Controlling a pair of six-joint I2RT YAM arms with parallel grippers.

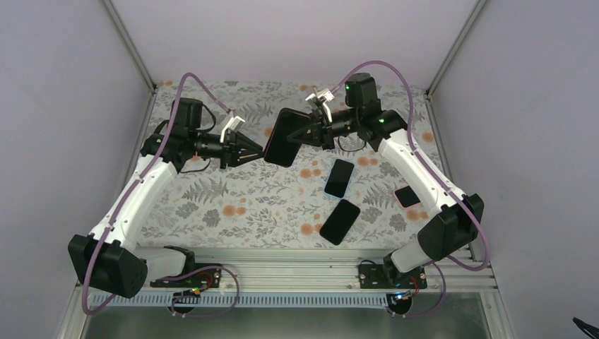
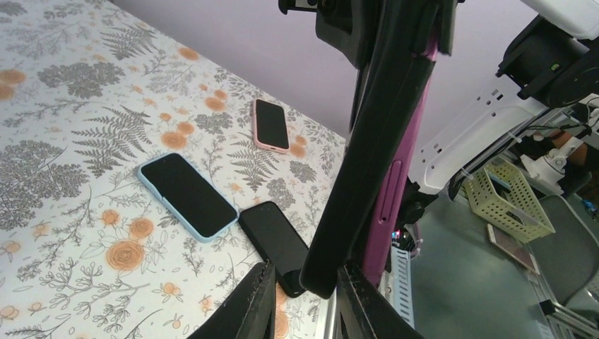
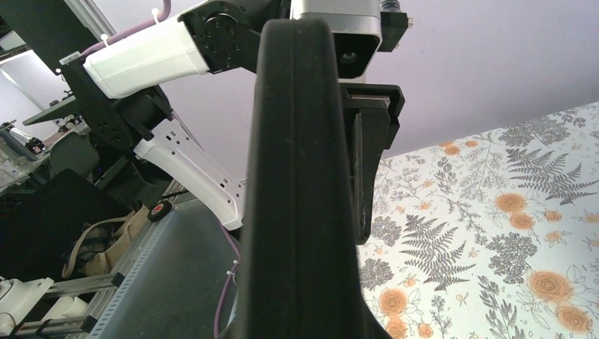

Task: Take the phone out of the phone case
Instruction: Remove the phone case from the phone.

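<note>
L gripper (image 1: 256,152), R gripper (image 1: 302,134) on phone (image 1: 282,138); floral table (image 1: 233,205)

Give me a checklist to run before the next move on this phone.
1. Phone off the table: ok, held in the air between both arms.
2. Right gripper grip: ok, a finger lies against the phone.
3. Left gripper grip: cannot tell; its fingers straddle the black edge, with a gap beside one.
4. Phone out of the case: not ok, the magenta case lies against it.
5. Other phones out of the way: ok, flat on the table, apart from the held one.
</note>
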